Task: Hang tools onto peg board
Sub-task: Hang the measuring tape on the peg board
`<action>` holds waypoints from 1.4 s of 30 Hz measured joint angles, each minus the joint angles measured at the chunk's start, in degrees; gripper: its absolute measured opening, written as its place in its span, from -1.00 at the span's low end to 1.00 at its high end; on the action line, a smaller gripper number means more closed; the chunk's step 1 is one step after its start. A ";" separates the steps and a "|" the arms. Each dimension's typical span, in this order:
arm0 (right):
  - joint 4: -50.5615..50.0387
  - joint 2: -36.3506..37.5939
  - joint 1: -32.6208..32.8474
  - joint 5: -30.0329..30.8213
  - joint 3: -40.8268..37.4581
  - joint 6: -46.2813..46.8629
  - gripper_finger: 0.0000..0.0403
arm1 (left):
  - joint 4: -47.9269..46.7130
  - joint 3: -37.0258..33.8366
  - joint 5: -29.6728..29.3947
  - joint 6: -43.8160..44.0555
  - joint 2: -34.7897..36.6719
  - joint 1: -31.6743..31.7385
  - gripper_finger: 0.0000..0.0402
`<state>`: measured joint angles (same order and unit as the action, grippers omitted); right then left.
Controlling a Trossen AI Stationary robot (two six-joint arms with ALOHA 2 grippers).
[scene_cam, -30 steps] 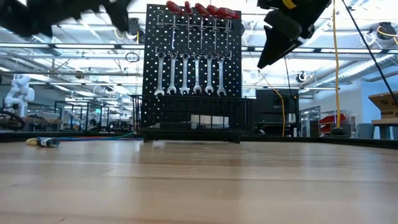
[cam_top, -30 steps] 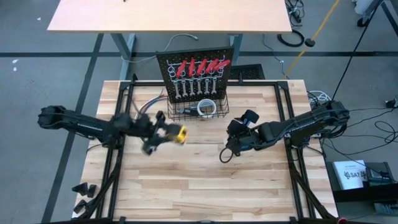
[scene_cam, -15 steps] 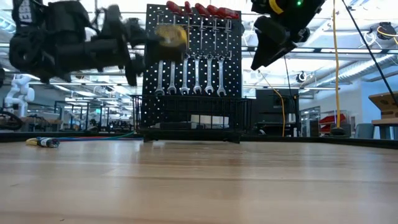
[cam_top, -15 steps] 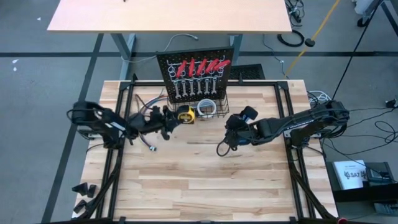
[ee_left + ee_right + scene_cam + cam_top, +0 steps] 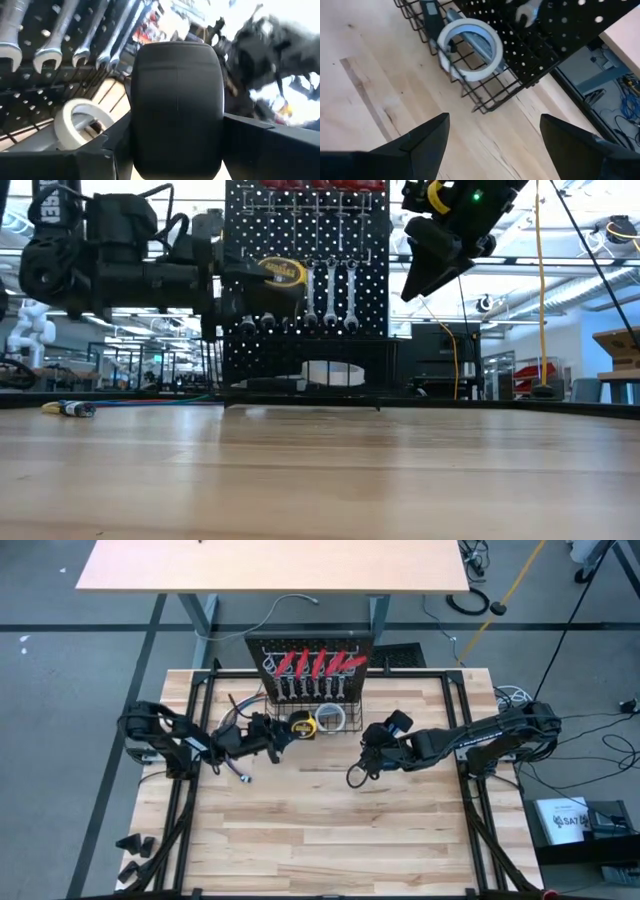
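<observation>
Gripping boxy yellow tape measure [image 5: 299,725], left pincer [image 5: 285,730] (perforated board [image 5: 315,644])

Left gripper [image 5: 290,730] clamped, right gripper [image 5: 370,735] agape

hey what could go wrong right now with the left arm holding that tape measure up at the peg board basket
The left gripper holds the yellow tape measure right at the wire basket rim; it could catch the wire and tip the peg board. Dropped in, it may land on the white tape roll. The open right gripper waits nearby.
</observation>
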<state>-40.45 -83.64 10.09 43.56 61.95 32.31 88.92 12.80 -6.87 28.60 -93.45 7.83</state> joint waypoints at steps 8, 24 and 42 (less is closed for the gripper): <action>1.91 -0.02 -0.86 0.14 0.00 -1.63 0.50 | 0.90 1.90 5.58 -10.72 9.34 -0.67 0.08; 2.57 -0.02 -1.16 -0.15 0.02 -1.72 0.50 | -10.96 2.83 4.98 -11.20 15.30 2.71 0.08; 4.38 -0.04 -1.01 -0.42 0.02 -1.51 0.50 | -9.61 -4.49 -16.46 -10.48 14.29 -14.86 0.08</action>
<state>-36.07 -83.68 9.08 43.13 61.98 30.81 79.31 8.32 -23.33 18.13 -79.17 -7.03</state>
